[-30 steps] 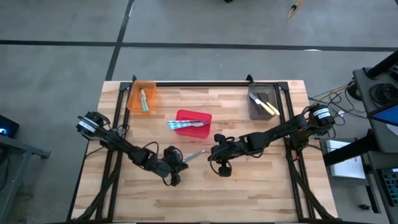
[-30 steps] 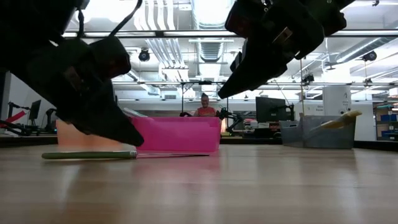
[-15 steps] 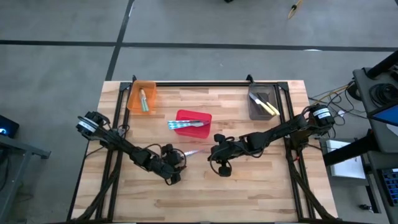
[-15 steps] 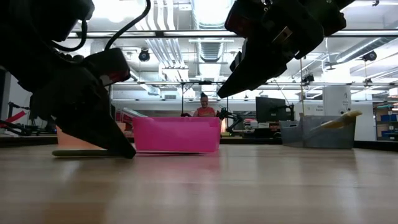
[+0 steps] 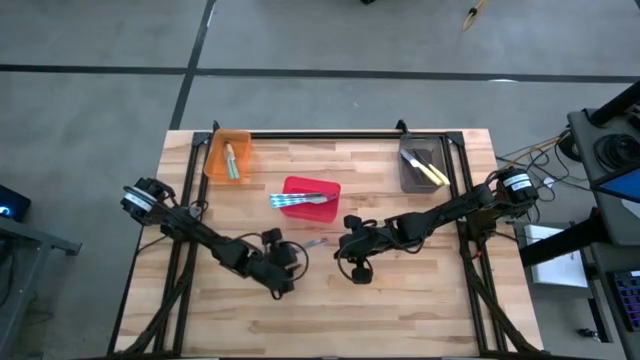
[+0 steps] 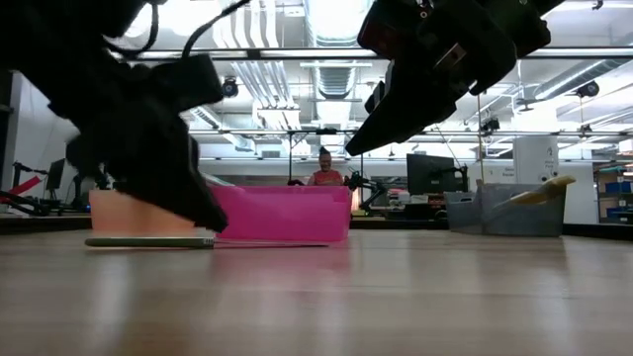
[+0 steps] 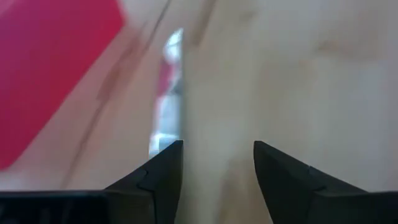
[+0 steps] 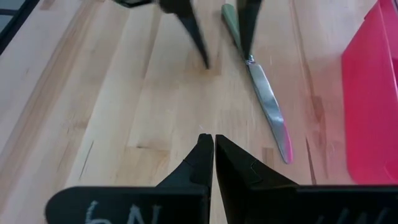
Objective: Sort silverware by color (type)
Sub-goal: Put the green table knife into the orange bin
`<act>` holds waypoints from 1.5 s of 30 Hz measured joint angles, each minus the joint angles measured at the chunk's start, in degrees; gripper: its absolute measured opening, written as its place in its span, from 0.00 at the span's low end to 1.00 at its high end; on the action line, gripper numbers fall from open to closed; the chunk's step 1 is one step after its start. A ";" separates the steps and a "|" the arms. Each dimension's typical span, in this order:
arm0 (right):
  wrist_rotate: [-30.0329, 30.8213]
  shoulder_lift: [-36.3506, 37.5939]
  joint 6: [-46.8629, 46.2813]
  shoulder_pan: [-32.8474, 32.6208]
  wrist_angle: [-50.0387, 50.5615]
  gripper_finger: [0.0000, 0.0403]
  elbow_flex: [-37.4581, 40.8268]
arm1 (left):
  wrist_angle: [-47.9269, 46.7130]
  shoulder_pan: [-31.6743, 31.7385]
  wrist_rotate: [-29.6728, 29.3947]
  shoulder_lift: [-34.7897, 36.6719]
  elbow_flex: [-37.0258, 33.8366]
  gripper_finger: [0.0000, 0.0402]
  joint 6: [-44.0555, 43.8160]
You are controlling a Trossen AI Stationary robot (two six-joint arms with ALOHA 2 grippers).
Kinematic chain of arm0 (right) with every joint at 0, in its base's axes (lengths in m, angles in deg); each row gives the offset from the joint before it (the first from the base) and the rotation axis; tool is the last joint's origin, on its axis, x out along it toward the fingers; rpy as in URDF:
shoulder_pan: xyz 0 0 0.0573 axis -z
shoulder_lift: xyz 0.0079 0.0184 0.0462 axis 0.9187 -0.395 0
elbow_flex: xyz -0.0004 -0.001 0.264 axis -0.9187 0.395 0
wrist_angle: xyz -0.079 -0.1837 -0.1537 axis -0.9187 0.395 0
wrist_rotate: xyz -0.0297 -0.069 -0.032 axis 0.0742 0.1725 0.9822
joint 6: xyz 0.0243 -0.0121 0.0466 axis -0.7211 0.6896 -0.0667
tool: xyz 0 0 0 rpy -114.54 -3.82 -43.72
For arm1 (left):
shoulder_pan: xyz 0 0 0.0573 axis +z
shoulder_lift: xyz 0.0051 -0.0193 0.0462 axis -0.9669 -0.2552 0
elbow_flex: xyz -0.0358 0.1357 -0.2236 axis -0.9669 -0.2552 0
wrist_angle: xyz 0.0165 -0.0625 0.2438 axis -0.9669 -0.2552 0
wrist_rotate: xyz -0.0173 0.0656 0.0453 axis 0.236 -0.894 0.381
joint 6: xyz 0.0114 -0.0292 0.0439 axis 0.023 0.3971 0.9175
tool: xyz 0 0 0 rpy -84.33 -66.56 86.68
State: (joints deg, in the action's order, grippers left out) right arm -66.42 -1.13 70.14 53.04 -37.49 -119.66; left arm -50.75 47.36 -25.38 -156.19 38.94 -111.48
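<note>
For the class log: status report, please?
Left claw open over green-handled knife on table. Right claw shut, waiting nearby. Nothing in the way.

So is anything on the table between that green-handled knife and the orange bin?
Nothing visible: bare wood lies between the green-handled knife and the orange bin. The red bin sits beside that path. The open left gripper is near the handle.

Overhead camera is looking straight down on the whole table (image 5: 420, 300); the low one is peering level across it; both wrist cameras are hovering close, sharing the red bin (image 8: 373, 93).
</note>
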 joint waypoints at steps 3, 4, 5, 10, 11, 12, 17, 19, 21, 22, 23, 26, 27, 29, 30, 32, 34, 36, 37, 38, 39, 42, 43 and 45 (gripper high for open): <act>0.00 0.00 0.37 0.00 0.00 0.02 0.00 | -2.80 0.16 -1.14 0.02 -0.60 0.43 -1.09; 0.00 0.00 0.55 0.00 0.00 0.02 0.00 | -2.76 0.31 -1.09 0.05 -1.02 0.43 -1.36; -0.02 0.00 0.71 0.02 -0.02 0.02 0.00 | -2.70 0.48 -0.99 0.07 -1.51 0.42 -1.82; -0.01 0.00 1.70 0.07 -0.02 0.02 0.00 | -0.40 0.98 -1.06 0.20 -4.07 0.41 -4.34; 0.00 0.00 1.83 0.09 -0.02 0.02 0.00 | 0.85 0.94 -1.11 0.21 -4.71 0.40 -4.50; 0.00 0.00 1.81 0.09 -0.04 0.02 0.00 | 2.50 0.94 -1.06 0.22 -5.46 0.40 -4.60; -0.22 0.01 2.03 0.22 -0.27 0.02 0.00 | 7.47 0.96 -0.45 0.31 -8.16 0.40 -5.29; -0.22 0.02 2.08 0.22 -0.43 0.02 0.00 | 7.73 0.94 -0.43 0.33 -8.50 0.39 -6.44; -0.24 0.02 2.14 0.22 -0.43 0.02 0.00 | 7.72 0.94 -0.43 0.31 -8.80 0.38 -7.45; -0.22 0.02 2.16 0.22 -0.43 0.02 0.00 | 7.75 0.93 -0.42 0.28 -8.89 0.37 -7.51; -0.24 0.02 2.18 0.22 -0.43 0.02 0.00 | 7.76 0.92 -0.42 0.26 -8.96 0.35 -7.57; -0.24 0.02 2.25 0.22 -0.43 0.02 0.00 | 7.74 0.92 -0.21 0.26 -9.05 0.27 -7.54; -0.24 0.02 2.27 0.22 -0.43 0.02 0.00 | 7.69 0.92 -0.21 0.24 -9.07 0.23 -7.52; -0.24 0.02 2.27 0.22 -0.43 0.02 0.00 | 7.52 0.92 -0.22 0.23 -9.09 0.15 -7.51; -0.24 0.02 2.27 0.22 -0.43 0.02 0.00 | 7.46 0.92 -0.25 0.22 -9.09 0.11 -7.52; -0.24 0.02 2.27 0.22 -0.43 0.02 0.00 | 7.30 0.92 -0.25 0.20 -9.11 0.06 -8.08; -0.24 0.02 2.29 0.22 -0.43 0.02 0.00 | 7.30 0.94 -0.66 0.24 -8.80 0.06 -9.77; -0.24 0.02 2.36 0.22 -0.43 0.02 0.00 | 6.51 0.52 -1.00 0.31 -7.72 0.06 -10.45; -0.24 0.02 2.48 0.22 -0.43 0.02 0.00 | 6.11 0.22 -0.77 0.37 -7.03 0.06 -10.31; -0.24 0.02 2.49 0.22 -0.43 0.02 0.00 | 5.68 -0.12 -0.40 0.43 -6.32 0.06 -10.03; -0.24 0.02 2.50 0.22 -0.43 0.02 0.00 | 5.37 -0.46 0.30 0.63 -5.57 0.05 -9.70; -0.24 0.02 2.51 0.22 -0.43 0.02 0.00 | 3.91 -1.06 0.22 1.71 -3.00 0.00 -9.41; -0.24 0.02 2.50 0.22 -0.43 0.02 0.00 | 2.86 -1.16 -0.11 1.96 -2.40 0.01 -9.36; -0.24 0.02 2.50 0.22 -0.43 0.02 0.00 | 0.63 -1.27 -0.29 2.18 -1.88 0.02 -9.35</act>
State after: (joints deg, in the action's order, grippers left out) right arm -66.66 -1.11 72.63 53.26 -37.92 -119.66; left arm -50.11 46.09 -25.67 -154.01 37.07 -120.83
